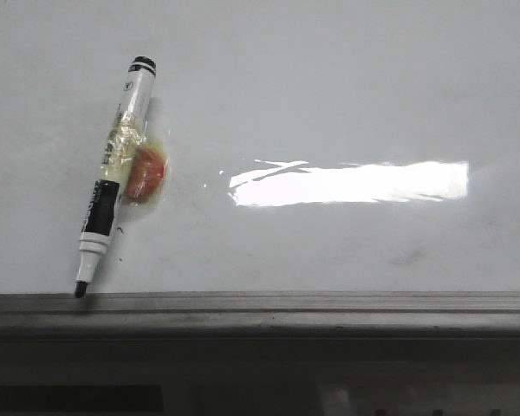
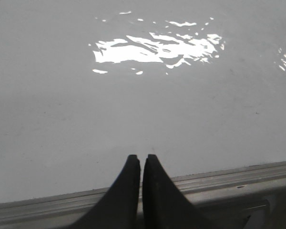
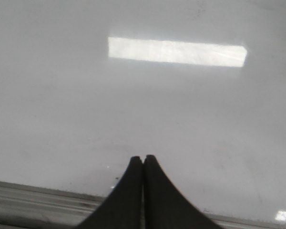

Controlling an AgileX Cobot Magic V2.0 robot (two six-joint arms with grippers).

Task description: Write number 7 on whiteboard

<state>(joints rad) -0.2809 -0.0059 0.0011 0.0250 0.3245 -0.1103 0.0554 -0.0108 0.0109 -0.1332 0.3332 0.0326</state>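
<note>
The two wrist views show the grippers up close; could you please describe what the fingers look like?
In both wrist views, the left gripper and the right gripper look alike: two matte black fingers that are broad at the base, curving and tapering to narrow rounded tips. No cables, markings or labels show on them.

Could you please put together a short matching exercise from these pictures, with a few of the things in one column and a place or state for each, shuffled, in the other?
Things:
1. marker
2. whiteboard
3. left claw
4. red lump

Places or states:
A. shut, holding nothing, over the board's near edge
B. stuck to the middle of the marker's barrel under clear tape
C. lying uncapped on the board, tip at the grey rail
D. no number drawn on it, with a bright rectangular light reflection

Pairs: 1-C, 2-D, 3-A, 4-B
</note>
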